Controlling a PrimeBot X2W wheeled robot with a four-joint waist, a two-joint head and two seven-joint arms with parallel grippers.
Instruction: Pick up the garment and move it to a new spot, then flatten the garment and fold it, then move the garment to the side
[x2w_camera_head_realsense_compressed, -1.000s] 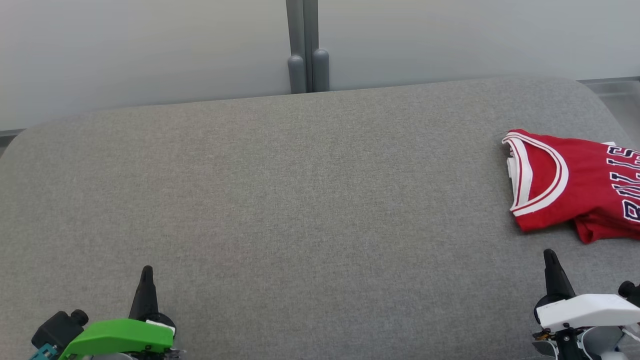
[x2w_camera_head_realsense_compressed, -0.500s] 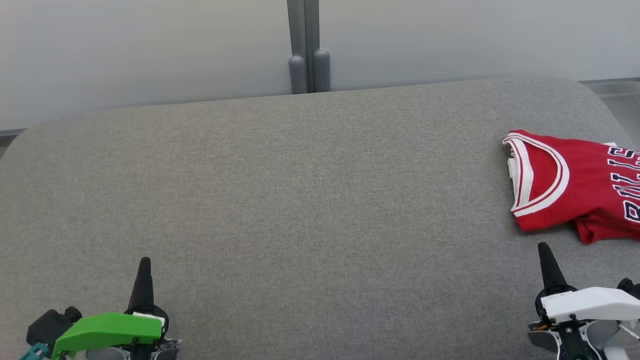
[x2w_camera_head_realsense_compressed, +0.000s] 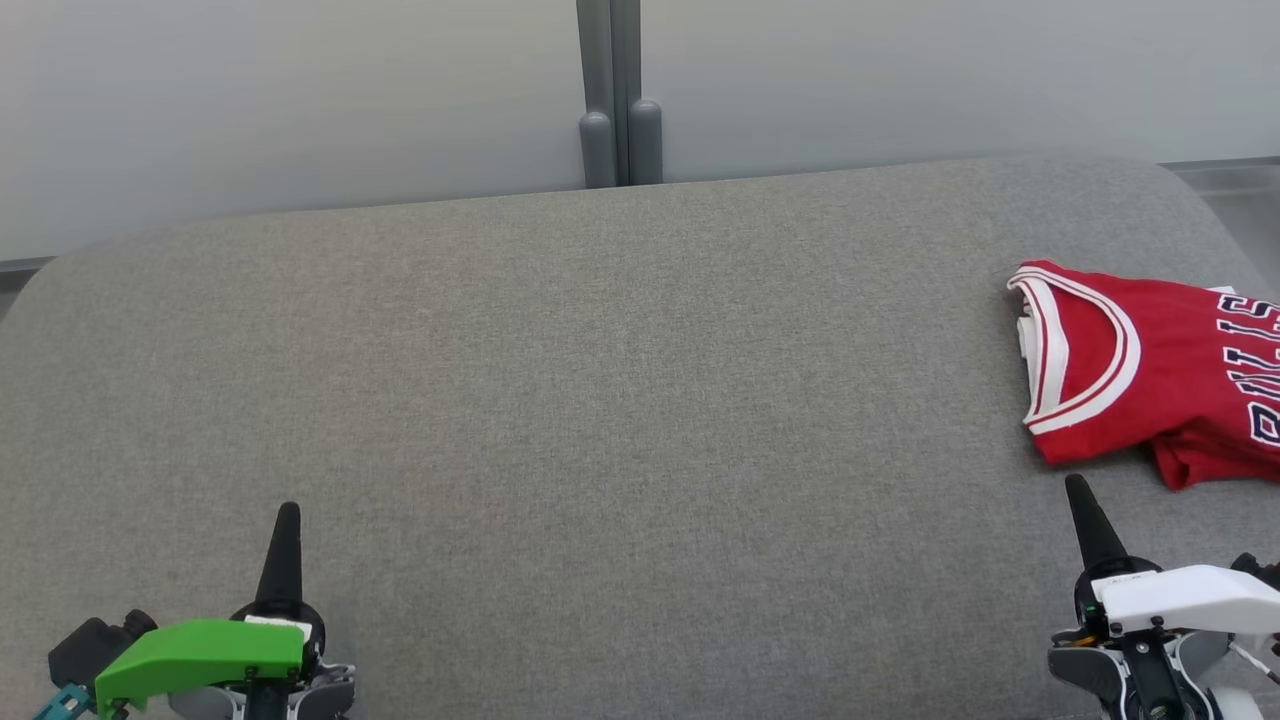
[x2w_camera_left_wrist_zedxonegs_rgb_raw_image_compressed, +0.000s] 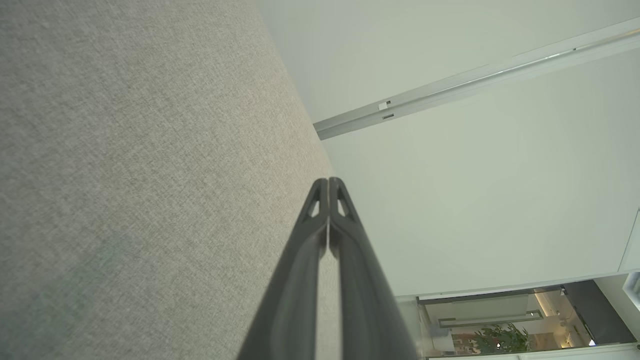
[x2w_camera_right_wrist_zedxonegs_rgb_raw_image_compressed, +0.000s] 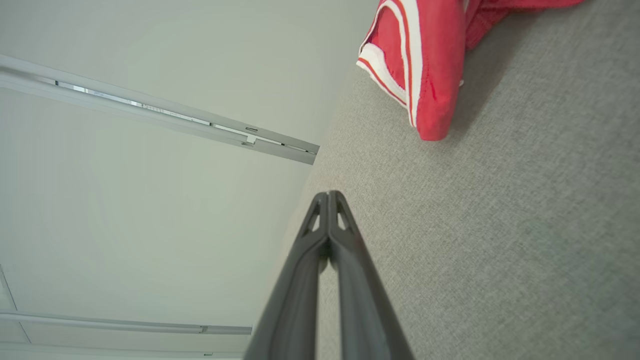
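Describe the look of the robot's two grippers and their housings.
Left gripper: two long dark tapered fingers under a bright green cover, black block and teal part beside it. Right gripper: same fingers, white cover. Each finger has a small triangular cut-out near its tip.

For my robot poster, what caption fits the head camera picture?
A red jersey lies on the grey cushion's right side; both jaws are shut and empty.

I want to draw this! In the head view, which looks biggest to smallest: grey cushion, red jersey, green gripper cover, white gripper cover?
1. grey cushion.
2. red jersey, partly cut off at the edge.
3. green cover on the left gripper and white cover on the right gripper: about alike, so tied.
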